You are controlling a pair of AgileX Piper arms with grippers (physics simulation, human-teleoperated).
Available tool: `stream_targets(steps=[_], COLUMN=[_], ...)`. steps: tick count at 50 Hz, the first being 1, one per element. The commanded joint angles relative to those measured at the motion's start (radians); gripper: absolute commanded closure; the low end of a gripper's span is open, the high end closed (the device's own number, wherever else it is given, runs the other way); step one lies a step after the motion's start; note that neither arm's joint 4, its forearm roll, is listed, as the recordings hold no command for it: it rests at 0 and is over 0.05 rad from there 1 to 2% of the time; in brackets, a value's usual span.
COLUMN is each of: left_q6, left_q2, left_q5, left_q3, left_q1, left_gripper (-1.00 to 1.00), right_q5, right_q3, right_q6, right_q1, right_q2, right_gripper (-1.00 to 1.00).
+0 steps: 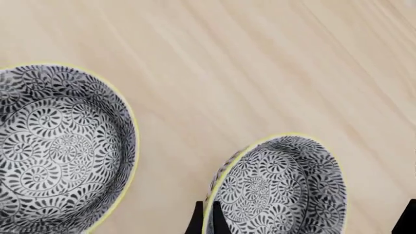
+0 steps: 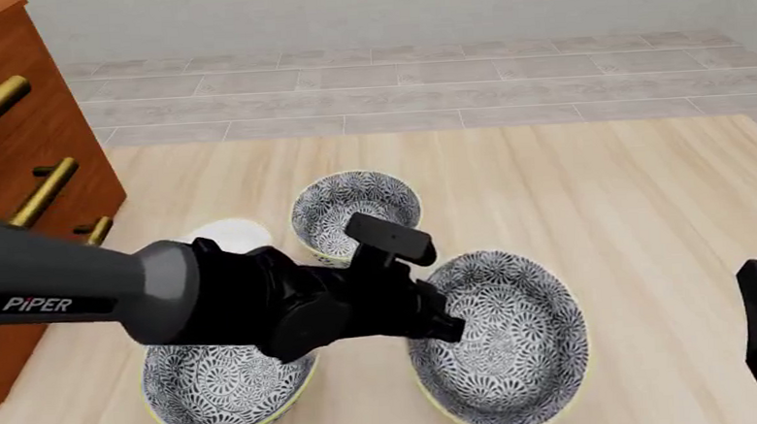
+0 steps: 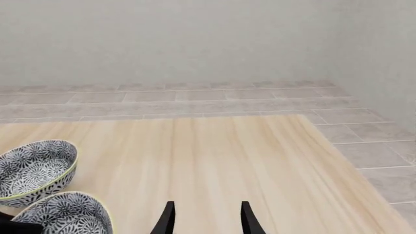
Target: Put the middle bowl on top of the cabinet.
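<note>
left claw (image 2: 446,317) pinching tilted middle bowl (image 2: 502,351) rim; right claw (image 3: 206,217) spread, empty.

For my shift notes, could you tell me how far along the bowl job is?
Done: the left gripper pinches the rim of the tilted bowl. In hand: that bowl seems just off the table. Left: carrying it onto the cabinet. The right gripper is open.

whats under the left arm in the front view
A patterned bowl near the front edge and a small white plate both show partly. The arm covers the bowl's far rim and most of the plate.
</note>
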Motion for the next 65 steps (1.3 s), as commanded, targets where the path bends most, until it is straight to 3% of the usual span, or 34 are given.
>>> stream_targets(steps=[1,9,17,39,65], left_q6=[0.011,0.018,0.015,0.014,0.022], left_q2=[-0.07,-0.127,-0.176,-0.335,-0.478], left_q5=[0.019,0.031,0.048,0.107,0.157], left_q3=[0.022,0.04,0.052,0.071,0.088], left_q1=[0.002,0.006,0.008,0.018,0.032], left_gripper=[1.0,1.0,1.0,1.0,1.0], right_q5=[-0.012,-0.179,-0.21,-0.02,-0.008], right_q3=[0.0,0.0,0.0,0.0,0.0], right_q6=[-0.003,-0.006,-0.006,-0.013,-0.019], right_q1=[-0.002,0.0,-0.002,0.001,0.008], right_q2=[0.012,0.179,0.208,0.011,0.002], right_gripper=[-1.0,-1.0,-1.0,-1.0,-1.0])
